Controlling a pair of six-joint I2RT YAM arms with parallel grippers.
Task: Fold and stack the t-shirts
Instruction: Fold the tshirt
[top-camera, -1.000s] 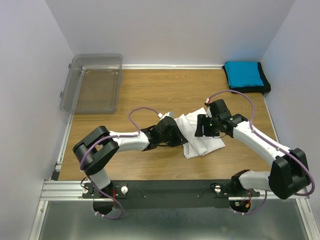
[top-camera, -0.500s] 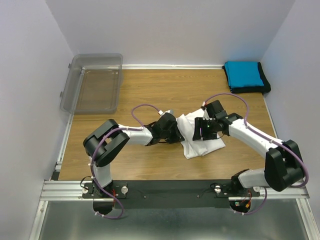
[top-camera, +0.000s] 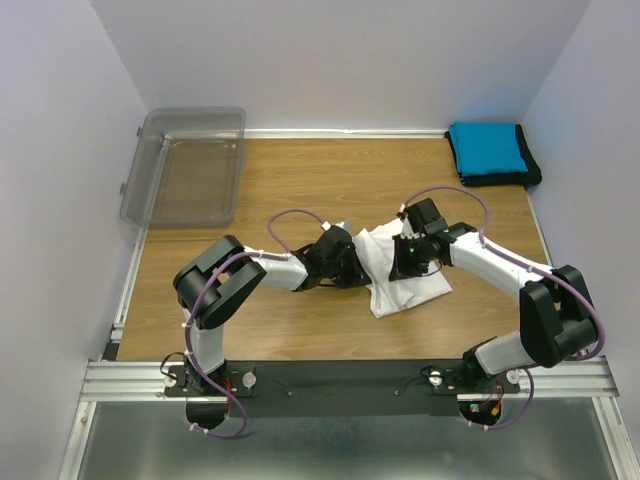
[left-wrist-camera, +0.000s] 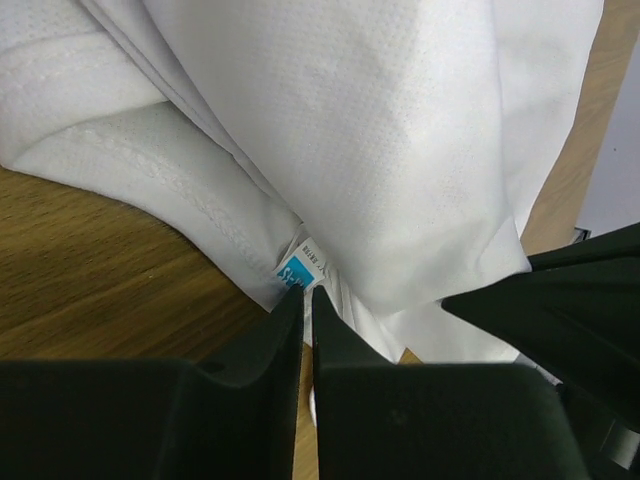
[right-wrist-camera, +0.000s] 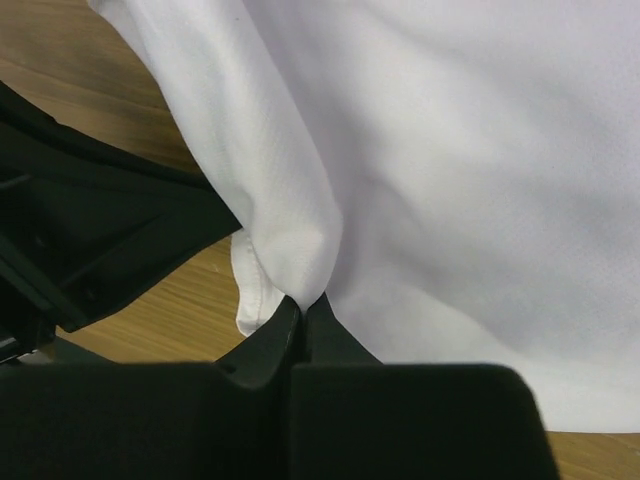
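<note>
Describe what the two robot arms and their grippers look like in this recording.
The left arm and right arm are built alike, with white tubular links joined by chunky, rounded black joints. A thin purple cable loops along each arm. The left gripper and right gripper have matte black, wedge-shaped fingers. No markings are readable on either.

Clear plastic bin (top-camera: 190, 180) at far-left corner, wooden table (top-camera: 300, 180)
</note>
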